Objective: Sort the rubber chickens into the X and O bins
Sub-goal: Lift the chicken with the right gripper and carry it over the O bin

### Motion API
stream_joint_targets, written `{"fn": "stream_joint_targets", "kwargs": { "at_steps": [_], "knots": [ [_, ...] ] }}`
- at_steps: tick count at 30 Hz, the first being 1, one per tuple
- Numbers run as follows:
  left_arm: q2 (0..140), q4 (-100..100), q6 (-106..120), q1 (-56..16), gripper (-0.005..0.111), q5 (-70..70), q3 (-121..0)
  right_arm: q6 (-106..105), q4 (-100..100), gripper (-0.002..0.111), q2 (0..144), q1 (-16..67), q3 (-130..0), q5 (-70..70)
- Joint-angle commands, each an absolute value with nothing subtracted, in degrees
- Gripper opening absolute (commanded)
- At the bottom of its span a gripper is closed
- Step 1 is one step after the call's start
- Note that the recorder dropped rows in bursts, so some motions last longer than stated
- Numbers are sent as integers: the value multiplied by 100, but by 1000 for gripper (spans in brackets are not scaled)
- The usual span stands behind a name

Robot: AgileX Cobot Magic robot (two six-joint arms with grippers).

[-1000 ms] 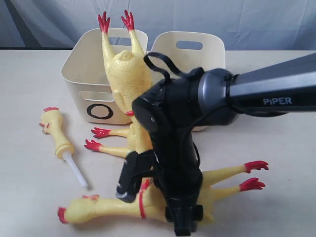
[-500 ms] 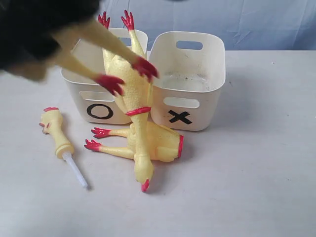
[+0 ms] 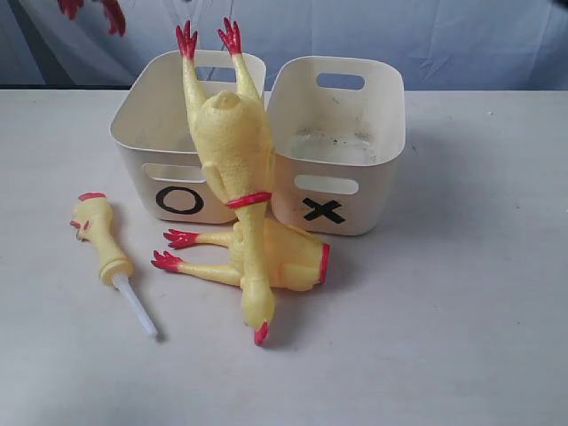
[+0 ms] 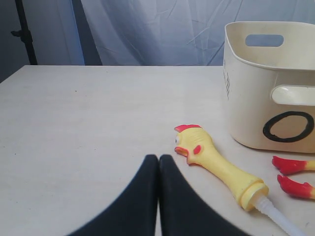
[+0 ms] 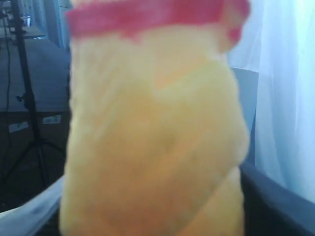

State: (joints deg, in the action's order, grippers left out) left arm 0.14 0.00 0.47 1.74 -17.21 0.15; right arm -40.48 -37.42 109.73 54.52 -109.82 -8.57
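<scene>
We are holding a chicken (image 5: 152,128) aloft, clamped in the right gripper. The left gripper (image 4: 158,164) is hovering closed and empty over the tabletop (image 3: 461,319). We are planning to lower it deep into one of the bins (image 3: 373,186) before releasing, clear of the leaning chicken (image 3: 232,151) on the O bin (image 3: 146,155).

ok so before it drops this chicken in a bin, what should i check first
1. held chicken gripped: ok, off the table, filling the right wrist view
2. whole or broken: cannot tell, blurred, only body and a red ring show
3. X bin mouth free: ok, no chicken in it
4. O bin mouth free: not ok, leaning chicken pokes its feet above the rim
5. left hand out of the way: ok, shut, low beside the head with tube
</scene>
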Motion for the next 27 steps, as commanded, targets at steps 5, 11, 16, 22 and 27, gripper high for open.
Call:
{"fn": "stream_joint_targets", "kwargs": {
  "at_steps": [5,11,16,22,27],
  "knots": [
    [0,-33,42,147,0,-1667,0,-3906,-3805,-1,11448,5439,-11003,759],
    [0,-33,42,147,0,-1667,0,-3577,-3805,-1,11556,5429,-11003,849],
    [0,-33,42,147,0,-1667,0,-3424,-3805,-1,11939,5429,-11003,1023],
    [0,-33,42,147,0,-1667,0,-3424,-3760,-1,12380,5429,-11003,1631],
    [0,-33,42,147,0,-1667,0,-3473,-3940,-1,12587,5417,-11003,2336]
  ]
}}
